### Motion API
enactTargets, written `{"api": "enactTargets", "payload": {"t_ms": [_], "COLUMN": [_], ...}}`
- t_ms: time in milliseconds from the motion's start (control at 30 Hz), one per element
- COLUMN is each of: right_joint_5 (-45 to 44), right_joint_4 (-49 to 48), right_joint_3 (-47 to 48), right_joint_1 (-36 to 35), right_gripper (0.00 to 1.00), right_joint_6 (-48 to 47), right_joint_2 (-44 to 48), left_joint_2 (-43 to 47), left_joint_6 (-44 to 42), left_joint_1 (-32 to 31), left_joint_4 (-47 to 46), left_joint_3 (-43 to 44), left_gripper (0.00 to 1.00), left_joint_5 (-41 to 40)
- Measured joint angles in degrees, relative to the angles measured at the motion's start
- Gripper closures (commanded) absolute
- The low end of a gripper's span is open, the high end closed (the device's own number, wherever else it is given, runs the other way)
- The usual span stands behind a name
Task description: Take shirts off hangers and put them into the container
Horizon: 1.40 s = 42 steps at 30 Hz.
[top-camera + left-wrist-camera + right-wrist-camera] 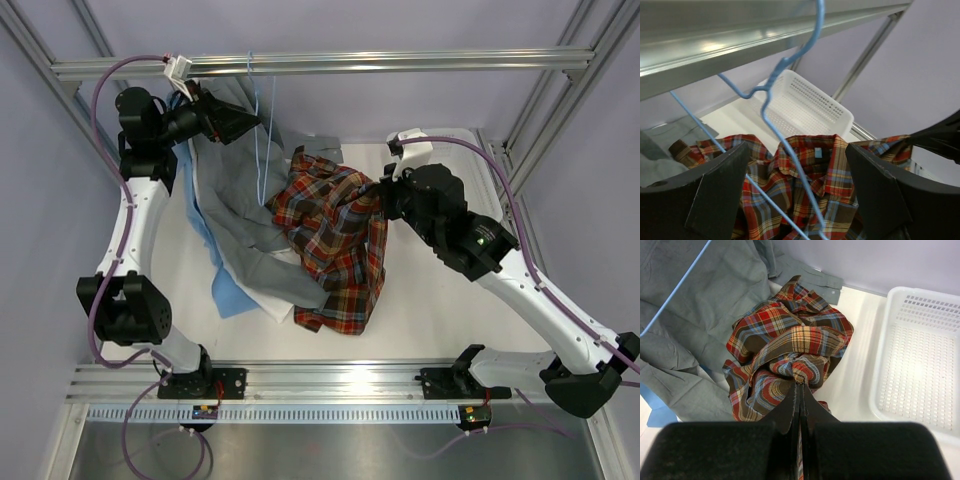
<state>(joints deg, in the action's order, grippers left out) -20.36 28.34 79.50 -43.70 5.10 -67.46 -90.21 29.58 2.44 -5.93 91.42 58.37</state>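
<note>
The right gripper (800, 386) is pinched tight on a fold of the plaid shirt (790, 345). The shirt hangs bunched from that gripper, next to the basket (917, 365). The left gripper (797, 150) is wide, up by the rail (740, 45), with the blue hanger (790, 60) in its gap.

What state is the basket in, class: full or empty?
Empty: the basket shows only bare mesh inside; the plaid shirt hangs outside it.
</note>
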Motion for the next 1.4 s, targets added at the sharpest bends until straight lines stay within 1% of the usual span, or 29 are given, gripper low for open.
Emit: {"api": "enactTargets", "payload": {"t_ms": [167,267,333,433,533,633,700,733,767,800,833,900,933,967,1000,1067,1167,1200,1233,1267,1333,1367,1400], "right_joint_5": [-0.04,-0.09,-0.09,-0.13,-0.15,-0.13,-0.11,-0.11,-0.09,-0.07,-0.07,0.02,0.04,0.07,0.20,0.31,0.33,0.44,0.52,0.59,0.74,0.74,0.81], "right_joint_4": [0.07,0.11,0.31,1.46,2.21,2.93,3.58,4.15,5.03,5.70,6.40,8.02,8.50,8.74,9.77,10.54,11.39,11.10,10.40,9.64,8.55,8.07,7.56], "right_joint_3": [0.00,0.00,0.00,0.98,3.56,6.97,9.55,11.15,12.96,15.02,17.62,22.77,25.75,28.92,32.92,40.24,52.81,55.82,57.99,59.19,60.02,60.30,60.74], "right_joint_1": [0.00,0.00,0.00,0.00,0.00,0.02,0.02,0.02,0.02,0.02,0.04,0.07,0.09,0.11,0.15,0.17,0.22,0.22,0.22,0.24,0.26,0.26,0.26], "right_gripper": [1.00,1.00,1.00,1.00,1.00,1.00,1.00,1.00,1.00,1.00,1.00,1.00,1.00,1.00,1.00,1.00,1.00,1.00,1.00,1.00,1.00,1.00,1.00], "right_joint_6": [-0.24,-0.39,-0.42,-0.66,-0.98,-1.18,-1.42,-1.55,-1.84,-2.03,-2.34,-3.23,-3.85,-4.48,-5.38,-7.13,-10.10,-10.99,-12.09,-13.20,-15.28,-16.20,-16.98], "right_joint_2": [0.00,0.00,0.07,0.15,0.13,0.13,0.02,-0.11,-0.31,-0.59,-0.98,-1.60,-1.99,-2.40,-2.95,-3.96,-6.23,-6.58,-6.54,-6.16,-4.90,-4.37,-3.91], "left_joint_2": [-0.31,-0.04,1.07,4.44,9.62,16.15,20.20,21.92,23.67,24.96,26.43,27.87,28.87,29.90,30.93,32.65,33.97,34.32,34.71,35.10,36.09,36.63,37.18], "left_joint_6": [5.09,5.73,4.35,1.11,-2.69,-6.25,-8.20,-9.25,-10.32,-11.19,-12.52,-12.85,-13.00,-13.03,-12.98,-12.76,-12.44,-12.37,-12.22,-12.22,-11.69,-11.50,-11.15], "left_joint_1": [0.00,0.00,0.00,0.00,-0.46,-2.32,-5.79,-7.89,-10.27,-12.74,-15.93,-19.02,-20.76,-22.05,-23.10,-24.72,-26.43,-27.02,-27.41,-27.74,-28.30,-28.46,-28.70], "left_joint_4": [-6.01,-6.69,-4.42,1.42,8.68,14.97,18.51,20.13,21.75,23.30,25.20,26.58,27.28,27.52,27.78,28.81,29.79,29.81,29.99,30.10,29.83,29.83,29.57], "left_joint_3": [-0.07,-0.13,-0.74,-1.68,-2.01,-1.99,-1.97,-1.90,-1.90,-1.90,-1.90,-2.36,-3.23,-4.57,-6.16,-9.29,-12.66,-13.68,-14.53,-15.26,-16.81,-17.35,-17.92], "left_gripper": [0.16,0.17,0.18,0.18,0.26,0.31,0.38,0.43,0.50,0.59,0.64,0.75,0.89,0.93,0.94,0.92,0.94,0.93,0.86,0.70,0.62,0.49,0.46], "left_joint_5": [2.51,2.62,1.79,-0.68,-5.07,-10.51,-14.73,-17.18,-19.69,-22.47,-26.10,-29.99,-32.30,-34.34,-36.15,-39.10,-42.51,-43.60,-44.30,-44.96,-45.72,-46.01,-46.29]}}
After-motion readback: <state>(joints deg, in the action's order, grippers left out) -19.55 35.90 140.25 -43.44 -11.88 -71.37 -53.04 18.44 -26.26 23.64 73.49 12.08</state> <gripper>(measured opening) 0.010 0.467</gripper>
